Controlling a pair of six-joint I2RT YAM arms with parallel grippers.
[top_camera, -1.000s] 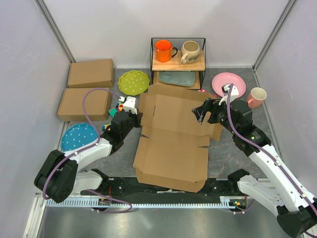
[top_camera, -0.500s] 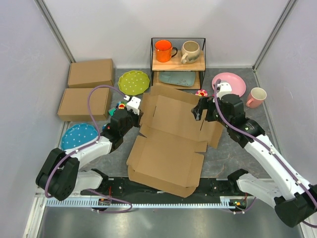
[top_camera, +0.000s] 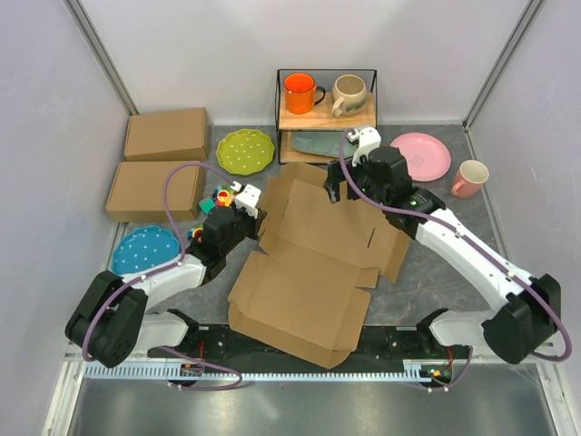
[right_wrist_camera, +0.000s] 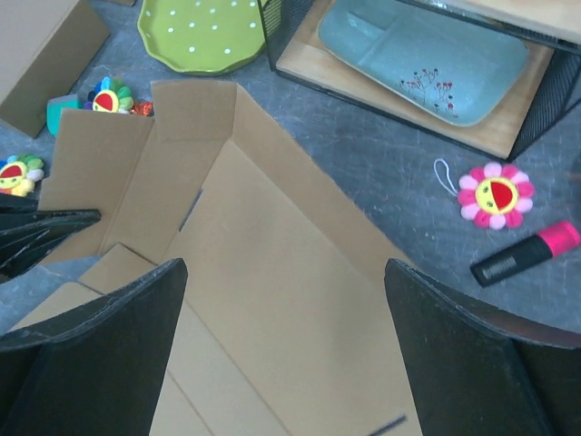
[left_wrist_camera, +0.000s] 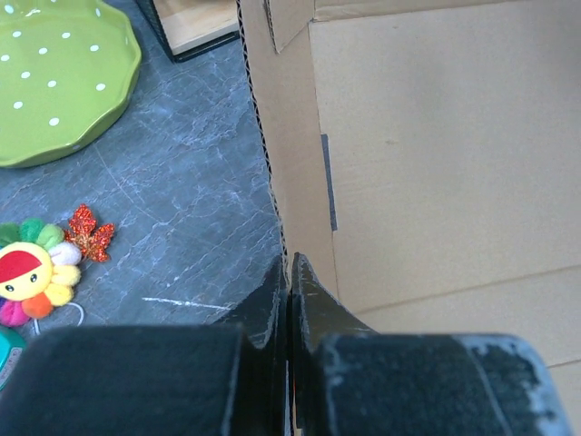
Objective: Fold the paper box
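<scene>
Left gripper [left_wrist_camera: 289, 272] clenched on the paper box [top_camera: 309, 263]; right gripper [right_wrist_camera: 281, 268] spread wide, grasping nothing.
Pinches the sheet's left edge at lower centre of the left wrist view, right of a green dotted plate [left_wrist_camera: 54, 73] and a flower toy [left_wrist_camera: 32, 268]. Sprawls unfolded across the middle of the top view. Hovers above the cardboard in the right wrist view, left of a pink marker [right_wrist_camera: 531, 251].

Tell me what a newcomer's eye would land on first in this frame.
The unfolded brown paper box fills the centre of the scene. The left gripper is pinched shut on its left edge, while the right gripper hangs open over its far part. Behind, an orange mug stands out on the wire shelf.
</scene>
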